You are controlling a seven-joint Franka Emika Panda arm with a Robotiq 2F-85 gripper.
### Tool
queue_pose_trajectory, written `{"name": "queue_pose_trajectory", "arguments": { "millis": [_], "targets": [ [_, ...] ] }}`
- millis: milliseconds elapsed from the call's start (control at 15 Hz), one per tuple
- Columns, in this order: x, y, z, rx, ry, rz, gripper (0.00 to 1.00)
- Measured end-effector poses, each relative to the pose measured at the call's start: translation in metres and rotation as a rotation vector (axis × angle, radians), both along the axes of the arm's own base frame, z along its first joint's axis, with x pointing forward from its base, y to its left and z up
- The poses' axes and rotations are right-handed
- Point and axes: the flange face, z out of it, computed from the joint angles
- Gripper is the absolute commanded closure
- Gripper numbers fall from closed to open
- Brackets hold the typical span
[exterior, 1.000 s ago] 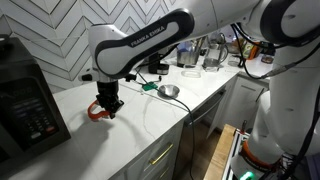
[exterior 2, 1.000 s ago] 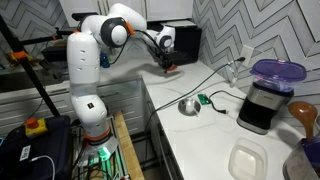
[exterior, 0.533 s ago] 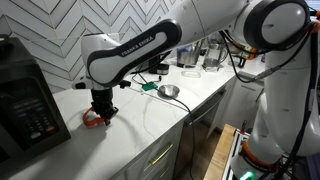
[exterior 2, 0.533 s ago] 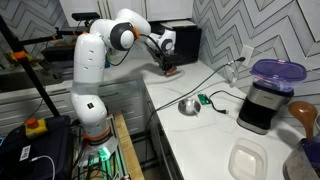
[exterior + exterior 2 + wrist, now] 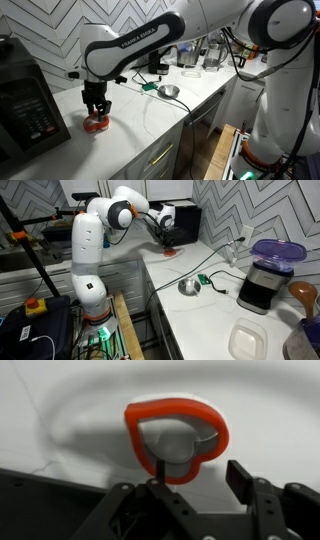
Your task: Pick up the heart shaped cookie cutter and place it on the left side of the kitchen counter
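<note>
The heart shaped cookie cutter (image 5: 175,407) is a red-orange outline lying flat on the white kitchen counter (image 5: 285,400). In the wrist view my gripper (image 5: 198,466) hangs just over it, open. One finger stands at the cutter's lower lobe and the other (image 5: 240,475) is clear of it with a gap. In both exterior views the gripper (image 5: 95,110) (image 5: 168,244) points straight down over the cutter (image 5: 95,125) (image 5: 171,252) near the counter's end, beside a black appliance.
A black appliance (image 5: 25,100) stands close beside the cutter. Further along the counter (image 5: 150,112) sit a shiny metal bowl (image 5: 169,91) (image 5: 189,285) and a small green item (image 5: 148,87). A blender (image 5: 265,275) and a white container (image 5: 248,340) stand beyond them.
The arm has carried the cutter sideways toward the black appliance and released it onto the counter. The jaws, shut on it before, now stand apart.
</note>
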Motion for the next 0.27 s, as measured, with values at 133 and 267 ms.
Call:
{"name": "queue_pose_trajectory", "arguments": {
  "millis": [133,267],
  "targets": [
    [-0.006,-0.006,0.036,0.055,-0.093,-0.027,0.00],
    [-0.018,-0.023,0.074,0.118,-0.201,-0.076,0.00]
  ]
}}
